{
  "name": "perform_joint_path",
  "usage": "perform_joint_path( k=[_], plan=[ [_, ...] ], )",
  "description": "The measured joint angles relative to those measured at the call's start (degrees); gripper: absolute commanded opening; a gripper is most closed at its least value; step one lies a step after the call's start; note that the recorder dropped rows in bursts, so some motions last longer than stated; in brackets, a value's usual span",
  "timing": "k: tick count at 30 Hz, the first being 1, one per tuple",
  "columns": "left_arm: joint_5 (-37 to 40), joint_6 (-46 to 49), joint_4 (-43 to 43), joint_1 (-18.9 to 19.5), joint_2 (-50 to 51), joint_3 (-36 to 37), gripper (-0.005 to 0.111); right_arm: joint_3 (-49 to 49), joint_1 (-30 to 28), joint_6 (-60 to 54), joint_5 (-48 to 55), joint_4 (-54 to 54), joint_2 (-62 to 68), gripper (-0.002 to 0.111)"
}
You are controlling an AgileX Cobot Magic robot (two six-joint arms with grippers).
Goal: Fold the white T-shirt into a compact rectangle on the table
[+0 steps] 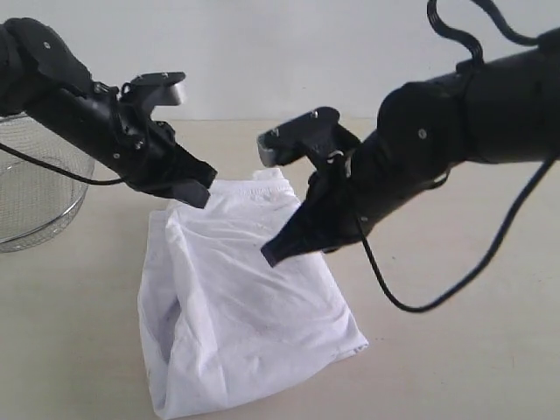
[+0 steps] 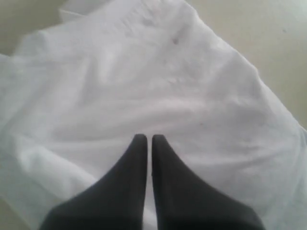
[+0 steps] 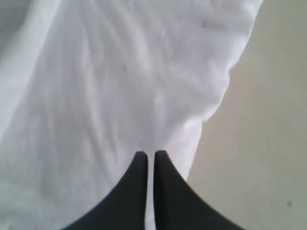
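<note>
The left arm (image 1: 70, 101) and the right arm (image 1: 477, 101) are matte black, with bulky rounded housings dotted with small pale screws (image 1: 423, 134). Each carries a boxy silver-grey wrist camera (image 1: 164, 87) on a black bracket. A thin black cable (image 1: 52, 171) hangs from the left arm, a longer looping cable (image 1: 420, 310) and a thicker ribbed cable (image 1: 451, 33) from the right, while the left gripper (image 1: 197, 191) and right gripper (image 1: 273, 254) have smooth black fingers (image 2: 129, 182) tapering to narrow rounded tips.

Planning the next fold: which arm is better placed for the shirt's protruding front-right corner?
Probably right: the right gripper is shut over the white T-shirt, nearer that corner; the left gripper sits at its far-left edge.
</note>
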Motion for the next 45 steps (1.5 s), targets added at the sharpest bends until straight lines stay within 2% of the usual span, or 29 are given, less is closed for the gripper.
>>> perform_joint_path(
  k=[4, 9, 13, 16, 20, 25, 29, 36, 45],
  plan=[
    [-0.11, 1.00, -3.20, -2.17, 0.00, 2.79, 0.004, -6.73, -3.52, -0.69, -1.33, -0.24, 4.78, 0.000],
    [-3.40, 2.14, -5.83, -2.42, 0.00, 8.49, 0.004, -14.00, -8.40, -7.14, 0.80, 1.65, 13.30, 0.000],
    [-5.08, 7.63, -12.17, -2.42, -1.53, 13.78, 0.004, -20.12, -9.84, -16.42, 3.10, 10.98, 18.85, 0.000],
    [-5.76, 14.47, -20.10, -2.51, -4.86, 17.79, 0.004, -25.41, -10.74, -24.71, 6.81, 19.92, 22.30, 0.000],
    [-6.12, 18.68, -25.19, -2.64, -8.06, 20.80, 0.004, -31.34, -10.85, -29.35, 11.30, 26.50, 26.88, 0.000],
    [-7.24, 19.59, -25.70, -3.10, -8.25, 21.98, 0.004, -38.43, -10.85, -29.56, 16.03, 28.98, 34.23, 0.000],
    [-9.32, 19.82, -25.83, -5.10, -8.25, 21.98, 0.004, -41.09, -10.97, -28.09, 17.44, 29.27, 37.47, 0.000],
    [-14.43, 19.54, -25.42, -9.74, -8.25, 21.98, 0.004, -41.83, -10.97, -27.35, 18.20, 28.87, 37.82, 0.000],
    [-20.35, 13.03, -19.05, -10.16, -8.25, 27.59, 0.004, -41.83, -10.97, -26.90, 18.29, 28.65, 37.82, 0.000]
  ],
)
